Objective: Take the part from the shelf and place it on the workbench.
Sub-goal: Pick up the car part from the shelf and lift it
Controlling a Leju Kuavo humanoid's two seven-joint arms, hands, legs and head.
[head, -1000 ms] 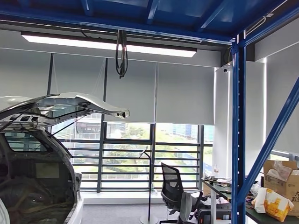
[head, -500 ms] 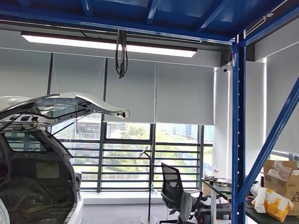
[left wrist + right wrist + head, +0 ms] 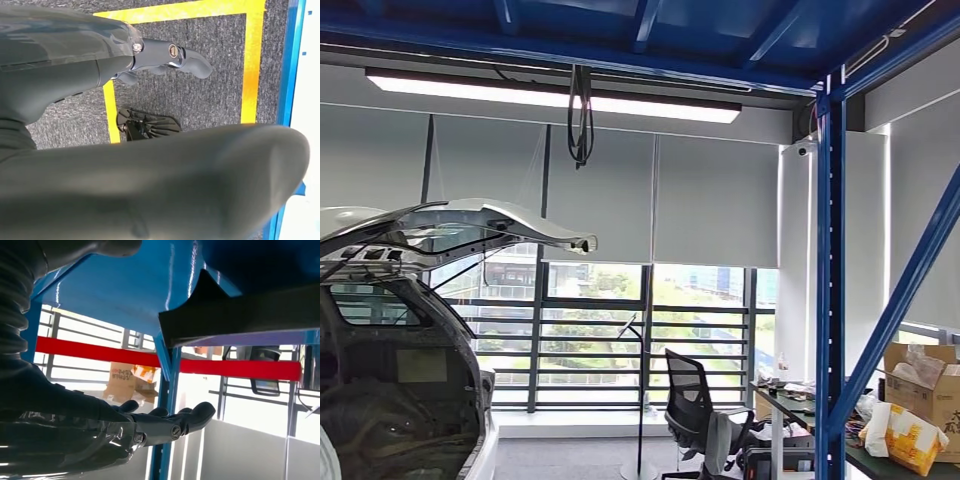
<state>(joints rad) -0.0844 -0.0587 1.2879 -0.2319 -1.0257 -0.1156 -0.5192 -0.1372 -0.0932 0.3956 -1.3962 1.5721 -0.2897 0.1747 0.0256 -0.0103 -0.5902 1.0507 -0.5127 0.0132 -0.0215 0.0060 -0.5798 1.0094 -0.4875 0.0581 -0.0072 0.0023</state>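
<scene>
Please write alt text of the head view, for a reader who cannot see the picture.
A workshop room under a blue steel frame, with a car body at the left, its tailgate raised. Behind are large windows with blinds half down, an office chair, and cardboard boxes on a table at the right.

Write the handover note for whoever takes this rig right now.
Left hand: open, holds nothing, hangs over the grey carpet floor.
Right hand: open, holds nothing, raised above the blue metal shelf.
Part: a black flat piece juts past that shelf's edge near the right hand; likely the part, not certain.
Done: nothing grasped.
Left: grasp the part, carry it to the workbench, set it down.
</scene>
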